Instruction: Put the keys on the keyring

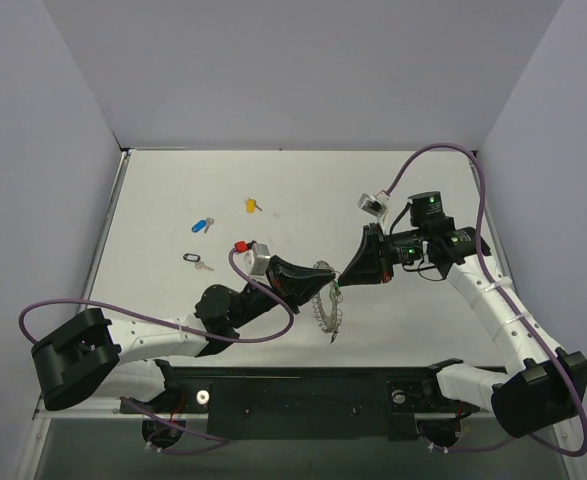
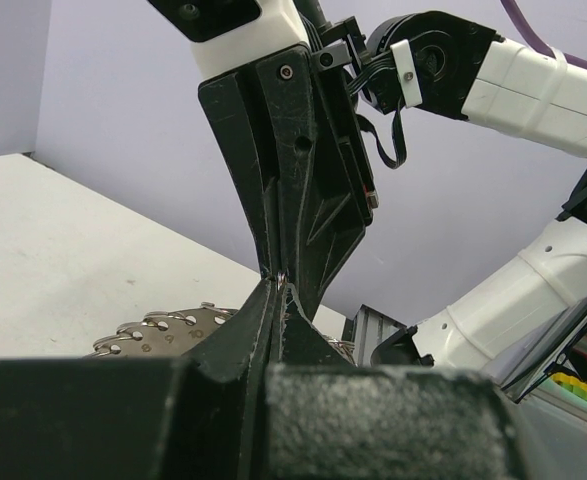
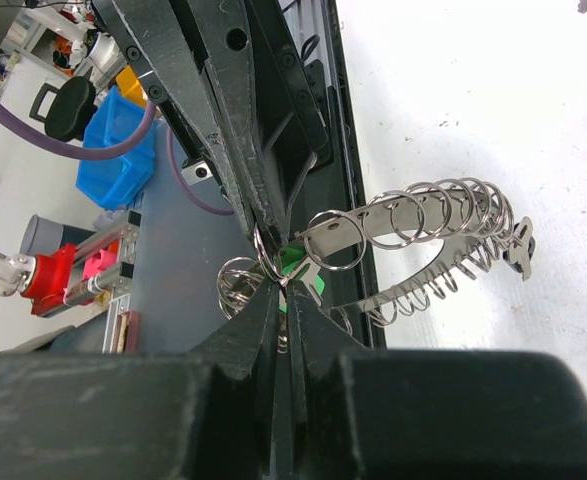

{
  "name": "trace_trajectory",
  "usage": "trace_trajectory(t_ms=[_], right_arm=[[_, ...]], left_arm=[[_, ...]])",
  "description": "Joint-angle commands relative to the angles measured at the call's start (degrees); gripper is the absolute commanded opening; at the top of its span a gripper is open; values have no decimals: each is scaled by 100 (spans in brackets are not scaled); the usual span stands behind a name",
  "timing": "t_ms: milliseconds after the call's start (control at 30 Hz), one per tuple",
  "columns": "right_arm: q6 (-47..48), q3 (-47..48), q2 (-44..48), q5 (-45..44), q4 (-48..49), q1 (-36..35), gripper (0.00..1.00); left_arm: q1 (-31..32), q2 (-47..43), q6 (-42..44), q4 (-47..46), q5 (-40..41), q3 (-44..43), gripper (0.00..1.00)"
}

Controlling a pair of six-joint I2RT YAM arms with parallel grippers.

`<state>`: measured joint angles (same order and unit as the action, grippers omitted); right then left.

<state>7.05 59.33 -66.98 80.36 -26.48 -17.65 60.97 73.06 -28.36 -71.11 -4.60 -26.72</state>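
Keyring [image 3: 413, 213]: silvery-grey, shiny, wire loops repeating along its edge.
Green-headed key [image 3: 295, 264]: bright green, frame centre.
Top view, upper left: blue-headed key [image 1: 201, 225], yellow-headed key [image 1: 251, 205], black-headed key [image 1: 192, 259].
Table [image 1: 403, 335]: off-white, faintly speckled.
Cables [image 1: 443, 148]: purple.

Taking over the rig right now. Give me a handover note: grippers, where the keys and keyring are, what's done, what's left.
Left gripper: shut on the keyring at its rim.
Right gripper: shut on a wire loop of the keyring, by the green-headed key, tip to tip with the left gripper at the ring.
Blue-headed key, yellow-headed key and black-headed key: loose on the table, left of the ring.
Done: no key visibly threaded; cannot tell if the green one has caught a loop.
Left: finish green, then the other three.
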Motion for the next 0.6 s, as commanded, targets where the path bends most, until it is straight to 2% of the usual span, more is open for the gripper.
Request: trace_trajectory(t_ms=[0, 567], right_arm=[[7, -88, 54, 120, 169, -133, 0], [1088, 35, -17, 191, -481, -257, 2]], left_arm=[[-24, -116, -144, -2047, -58, -123, 0], [-41, -46, -196, -2311, -58, -123, 0]])
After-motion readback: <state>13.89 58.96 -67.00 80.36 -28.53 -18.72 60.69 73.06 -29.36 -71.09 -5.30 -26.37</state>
